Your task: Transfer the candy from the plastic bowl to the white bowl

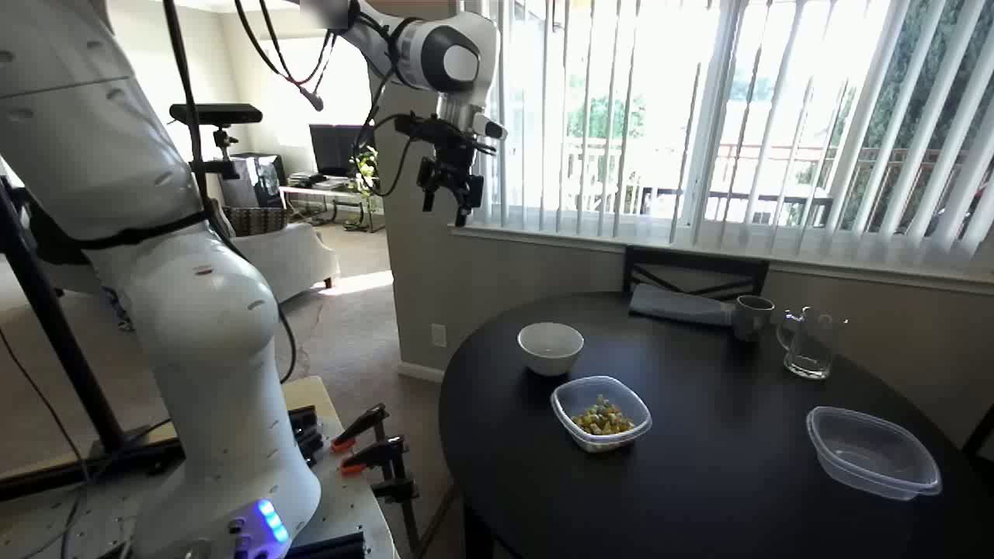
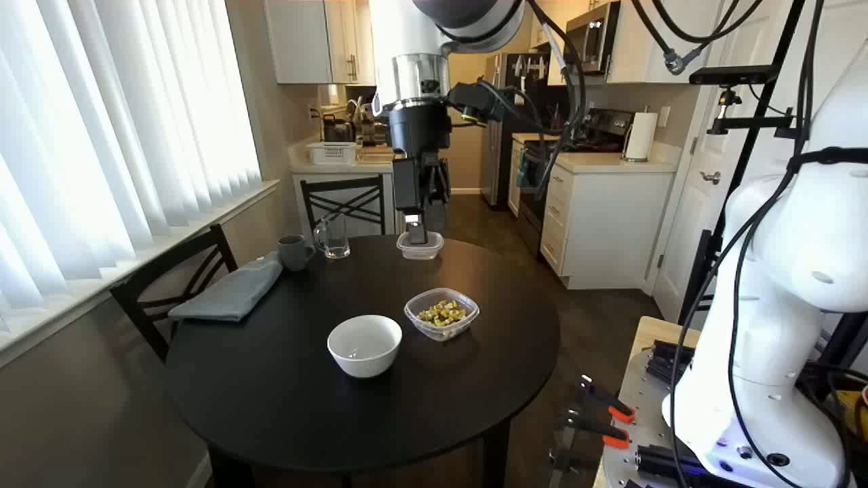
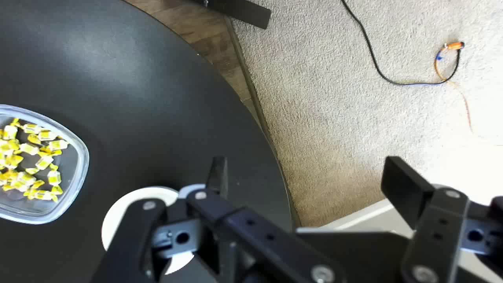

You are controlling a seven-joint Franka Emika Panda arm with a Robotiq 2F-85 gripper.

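Wrist view has the candy in the plastic bowl; both exterior views agree, pcs heaped on its bottom. Near it on the worktop, w/ a gap btwn them seen from above, the white bowl sits upright & no candy shows inside. So transfer prob. hasn't begun: nil visibly done. Left to do, AFAICT, is the lot, i.e. grab some pcs or the whole plastic bowl, bring across, drop or tip into the white bowl.

Pose: arm reaches out high, then bends down at its end so the claw hangs roughly fingers-down, well above worktop ht. & touching neither bowl. Claw's spread wide, nothing held btwn the fingers. Past them, wrist view gives worktop edge & carpet, w/ the white bowl partly hidden behind claw parts. Est.: it'd need to shift toward the plastic bowl & drop before any grasp.
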